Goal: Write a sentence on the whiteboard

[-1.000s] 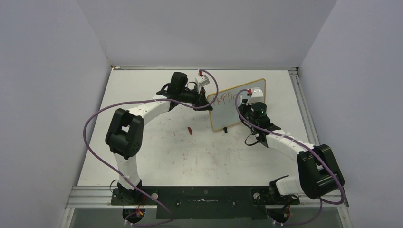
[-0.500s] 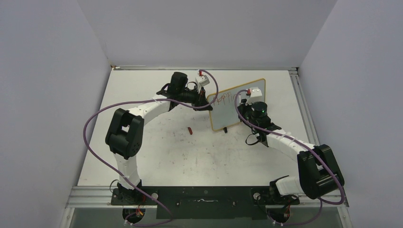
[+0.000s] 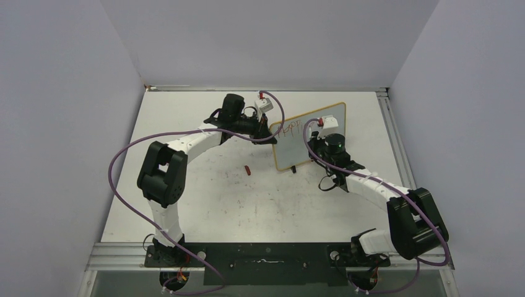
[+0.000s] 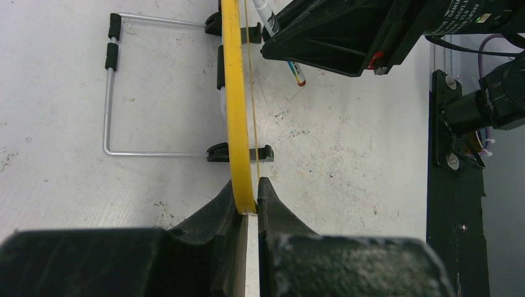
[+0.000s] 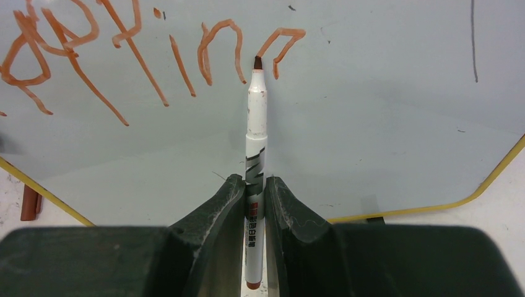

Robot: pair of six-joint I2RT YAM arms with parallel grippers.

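Note:
The whiteboard (image 3: 296,147) stands upright on black feet at the table's far middle, with a light yellowish frame. My left gripper (image 3: 273,137) is shut on its left edge; the left wrist view shows the frame (image 4: 236,111) edge-on between the jaws (image 4: 249,197). My right gripper (image 5: 254,189) is shut on a white marker (image 5: 255,167). The marker's tip rests on the board face (image 5: 371,105) beside the red sentence (image 5: 148,55), which reads roughly "appin" plus a partial letter. In the top view the right gripper (image 3: 317,131) is in front of the board, below the writing (image 3: 291,129).
A small red marker cap (image 3: 247,169) lies on the table left of the board and also shows in the right wrist view (image 5: 28,204). A wire stand (image 4: 111,93) props the board from behind. Grey walls close in on three sides.
My right gripper has shifted slightly left and down along the board with the marker. The left arm and the board have not moved.

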